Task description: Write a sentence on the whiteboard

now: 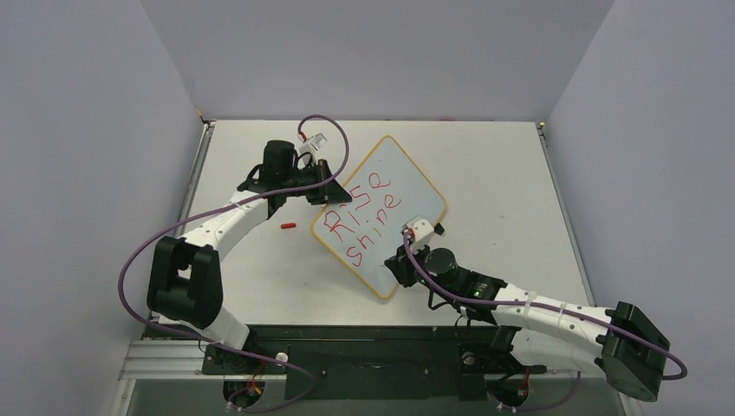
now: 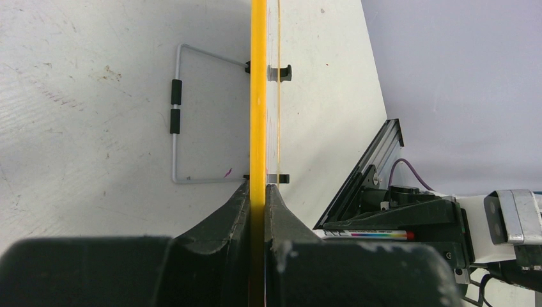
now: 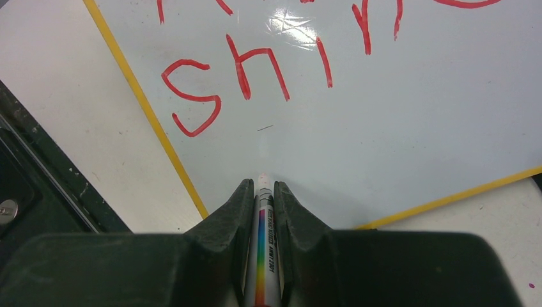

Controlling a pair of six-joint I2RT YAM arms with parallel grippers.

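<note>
We reckon the whiteboard (image 1: 380, 218) is light, stiff and slick, so our left gripper (image 2: 257, 187) clamps its frame edge while our right gripper (image 3: 261, 185) pinches the marker (image 3: 263, 256).

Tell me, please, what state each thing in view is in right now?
whiteboard: red "Rise shine" written on it, one edge clamped.
left gripper: shut on the whiteboard's yellow frame.
right gripper: shut on the marker.
marker: held, tip pointing at the whiteboard below the writing; contact unclear.
small red piece: lying loose on the table, apart from the whiteboard.
</note>
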